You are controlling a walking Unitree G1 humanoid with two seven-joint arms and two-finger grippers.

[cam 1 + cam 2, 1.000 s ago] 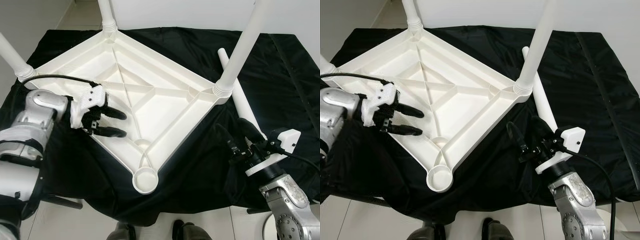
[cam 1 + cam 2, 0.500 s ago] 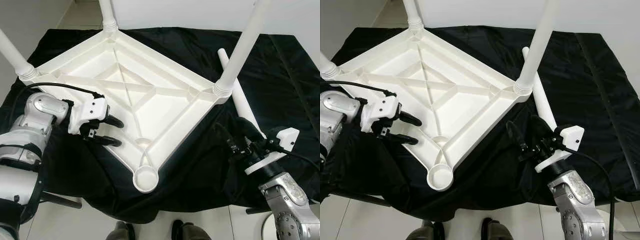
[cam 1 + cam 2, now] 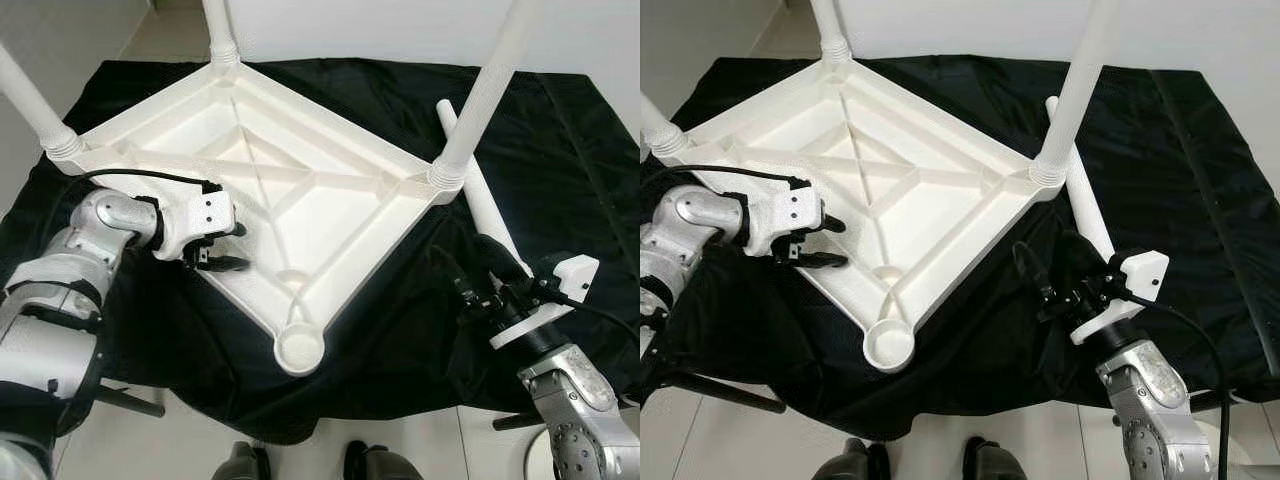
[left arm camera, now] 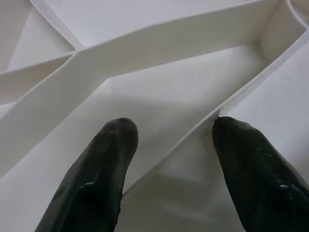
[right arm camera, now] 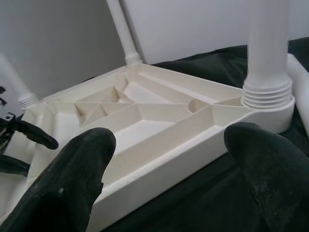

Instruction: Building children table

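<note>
The white children's table top [image 3: 330, 215] lies upside down on a black cloth, with three white legs [image 3: 478, 100] standing in its corner sockets. The near corner socket [image 3: 300, 345] holds nothing. A loose white leg [image 3: 482, 200] lies on the cloth to the right of the table top. My left gripper [image 3: 232, 247] is open at the left near rim. In the left wrist view its fingers [image 4: 96, 179] stand either side of a thin inner rib [image 4: 193, 135]. My right gripper [image 3: 478, 265] is open, low over the cloth by the loose leg's near end, pointing at the table top [image 5: 159, 121].
The black cloth [image 3: 570, 130] covers the work surface and hangs over its front edge. Pale floor and my feet [image 3: 240, 465] lie below that edge. A white wall [image 3: 380, 25] runs close behind.
My left gripper has come down a little over the table top's left near part, with the wrist turned. The right gripper has hardly moved.
</note>
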